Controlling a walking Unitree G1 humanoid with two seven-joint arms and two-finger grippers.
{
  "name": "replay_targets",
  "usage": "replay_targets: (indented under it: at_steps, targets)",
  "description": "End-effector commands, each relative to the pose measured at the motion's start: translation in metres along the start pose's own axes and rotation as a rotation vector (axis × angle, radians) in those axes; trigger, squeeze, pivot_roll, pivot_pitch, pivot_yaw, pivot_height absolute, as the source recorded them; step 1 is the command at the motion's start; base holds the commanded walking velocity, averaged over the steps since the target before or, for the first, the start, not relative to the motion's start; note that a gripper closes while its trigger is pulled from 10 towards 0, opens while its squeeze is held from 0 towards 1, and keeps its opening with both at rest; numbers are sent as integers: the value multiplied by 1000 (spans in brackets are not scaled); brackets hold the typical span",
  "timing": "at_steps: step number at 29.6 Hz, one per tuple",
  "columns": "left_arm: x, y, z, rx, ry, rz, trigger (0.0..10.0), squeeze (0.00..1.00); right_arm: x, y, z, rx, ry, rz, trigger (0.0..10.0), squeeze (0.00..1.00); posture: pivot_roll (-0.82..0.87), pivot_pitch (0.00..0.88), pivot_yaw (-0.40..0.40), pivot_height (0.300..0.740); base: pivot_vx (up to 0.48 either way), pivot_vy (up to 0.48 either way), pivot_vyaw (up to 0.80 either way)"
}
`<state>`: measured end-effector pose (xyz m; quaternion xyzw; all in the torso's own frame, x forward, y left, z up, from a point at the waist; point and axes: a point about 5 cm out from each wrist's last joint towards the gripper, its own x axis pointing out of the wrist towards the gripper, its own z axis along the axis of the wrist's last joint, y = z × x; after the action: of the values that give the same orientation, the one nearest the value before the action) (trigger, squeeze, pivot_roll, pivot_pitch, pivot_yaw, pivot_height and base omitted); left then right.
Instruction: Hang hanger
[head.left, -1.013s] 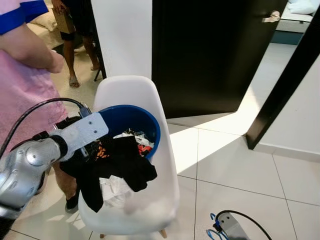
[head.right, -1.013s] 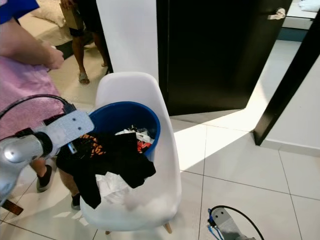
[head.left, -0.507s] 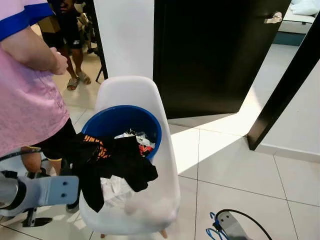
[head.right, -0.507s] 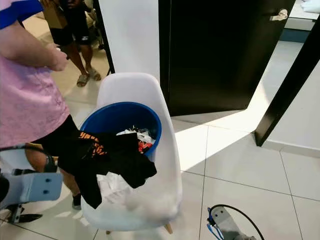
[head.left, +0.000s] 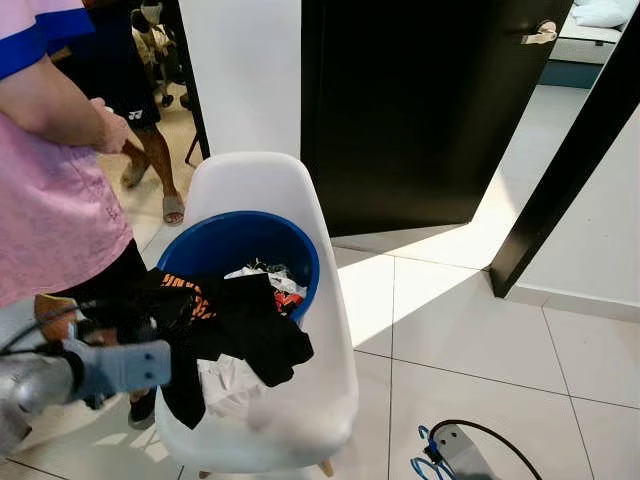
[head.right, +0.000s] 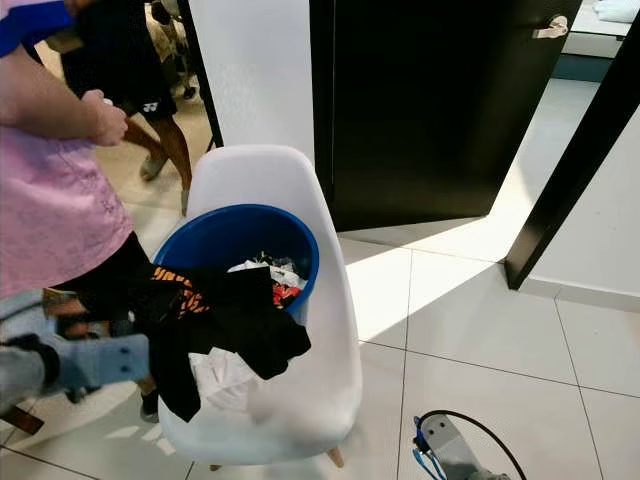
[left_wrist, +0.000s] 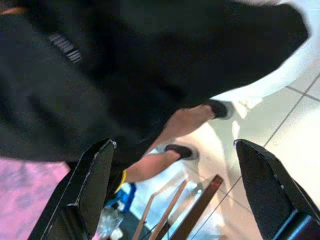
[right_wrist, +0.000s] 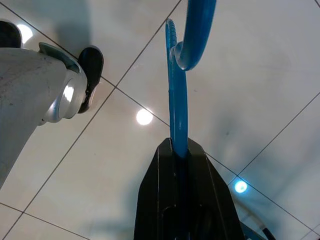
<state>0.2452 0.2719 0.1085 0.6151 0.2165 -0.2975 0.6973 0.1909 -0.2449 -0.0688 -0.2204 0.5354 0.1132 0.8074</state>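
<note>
The left gripper (left_wrist: 172, 195) had dropped from the bucket (head.left: 235, 235) to beside the chair (head.left: 300, 400), fingers spread, empty. The right gripper (right_wrist: 180, 150) stayed clamped on the blue hanger (right_wrist: 179, 95), low over the floor (right_wrist: 260, 75); hanging looked undone.

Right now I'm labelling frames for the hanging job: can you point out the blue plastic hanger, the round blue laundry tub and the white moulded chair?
Blue plastic hanger (right_wrist: 178, 115): right wrist view, straight shaft below the hook.
Round blue laundry tub (head.left: 240, 236): left eye view, bare inner wall.
White moulded chair (head.right: 262, 178): right eye view, backrest.
</note>
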Motion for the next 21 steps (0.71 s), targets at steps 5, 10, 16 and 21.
replay_targets:
  at_steps: [5,10,16,21]
  targets:
    - [6,-8,-6,68,14,28,10000,0,0,3,-3,-16,11,9,10000,0,-51,51,-14,740,0,0,0]
    - [16,-2,-10,140,14,168,10000,0,1,3,-2,-16,12,10,10000,0,-52,50,-15,740,0,0,0]
    - [27,-11,-14,169,26,185,10000,0,0,3,-2,-20,11,11,10000,0,-54,51,-18,740,0,0,0]
    - [35,-21,-15,175,21,193,10000,0,0,2,-2,-17,11,8,10000,0,-60,56,-16,740,0,0,0]
